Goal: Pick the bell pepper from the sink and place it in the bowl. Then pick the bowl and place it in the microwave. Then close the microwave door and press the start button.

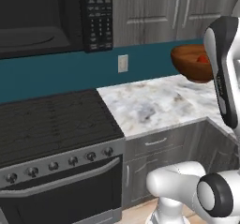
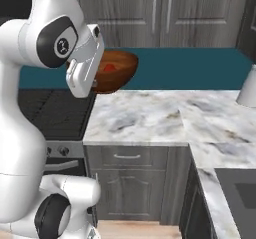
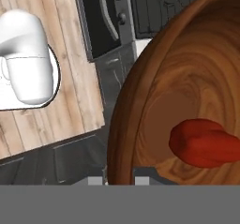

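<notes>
Your gripper [image 3: 119, 181] was clamped on the rim of the wooden bowl [image 2: 114, 71], carrying it raised above the marble counter [image 2: 150, 115], right of the microwave [image 1: 56, 17]. The bell pepper [image 3: 204, 142] lay inside the bowl.

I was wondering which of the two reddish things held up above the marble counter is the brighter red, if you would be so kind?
The small lumpy bright red bell pepper; it lies inside the round reddish-brown wooden bowl, which is browner and far wider.
</notes>
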